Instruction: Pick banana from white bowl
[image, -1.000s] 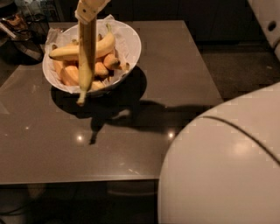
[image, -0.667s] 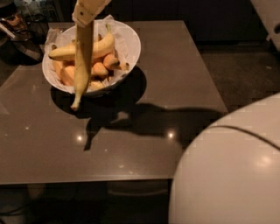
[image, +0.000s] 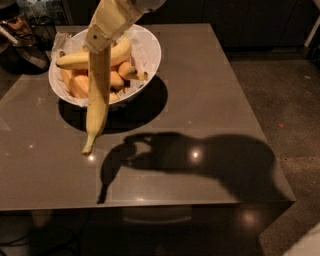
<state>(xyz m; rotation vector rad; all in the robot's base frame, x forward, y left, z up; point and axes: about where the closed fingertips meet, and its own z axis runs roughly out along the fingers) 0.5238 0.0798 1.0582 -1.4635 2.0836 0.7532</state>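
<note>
The long pale banana (image: 98, 95) hangs almost vertical in the air, tip down, in front of the white bowl (image: 150, 50). My gripper (image: 100, 39) is shut on the banana's upper end, above the bowl's left half. The banana's lower tip points toward the tabletop just in front of the bowl. The bowl still holds a thick deep-yellow banana (image: 75, 60) and several small stubby orange-yellow bananas (image: 127, 70) on crinkled white paper.
The bowl stands at the back left of a square glossy grey-brown table (image: 210, 100). The arm's shadow (image: 200, 155) falls across the table's front half. Dark clutter (image: 20, 35) sits beyond the table's left edge. Floor lies to the right.
The banana now reaches further forward over the table. The white robot body that filled the lower right has mostly gone out of view.
</note>
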